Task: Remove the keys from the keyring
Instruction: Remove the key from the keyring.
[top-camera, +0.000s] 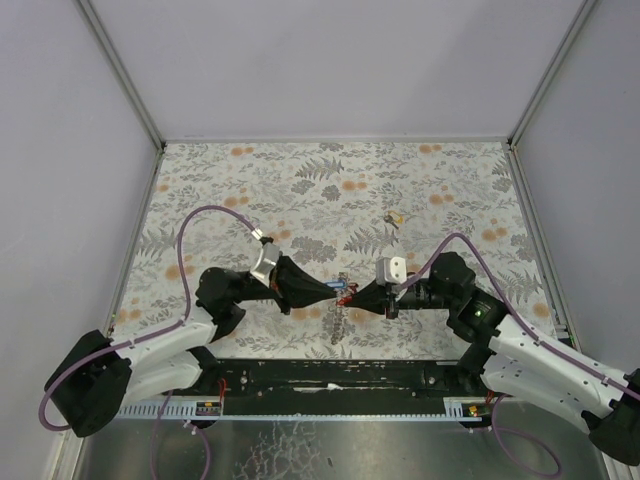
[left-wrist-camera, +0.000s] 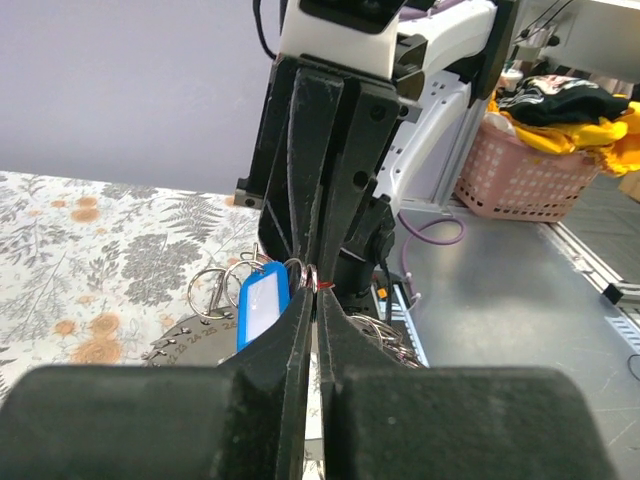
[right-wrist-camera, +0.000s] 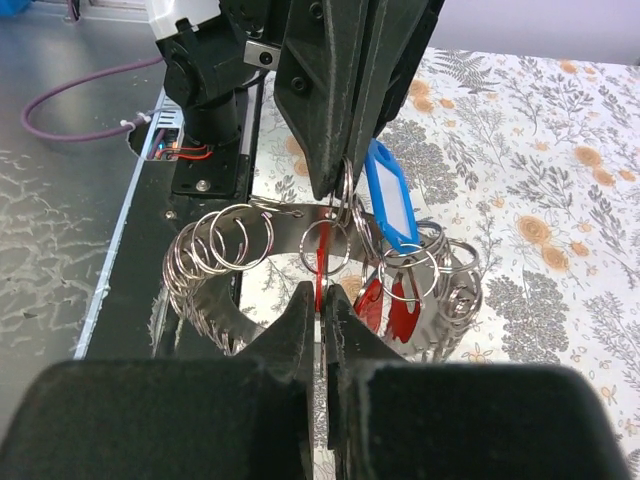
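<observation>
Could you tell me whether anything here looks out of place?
A small key lies alone on the floral cloth, far from the keyring where the left pincer and right pincer meet. Nothing else stands out.

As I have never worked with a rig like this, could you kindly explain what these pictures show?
Two robot arms are bolted at the near edge of a floral-print table. The overhead picture looks down from behind them; the other two come from a camera on each wrist, showing its own fingers. The left gripper and right gripper meet mid-table, both shut. Between them is the keyring, a flat metal band strung with small wire rings, a blue tag and red tags. The left seems to pinch a small ring, the right a red piece. A small item lies apart on the table.
</observation>
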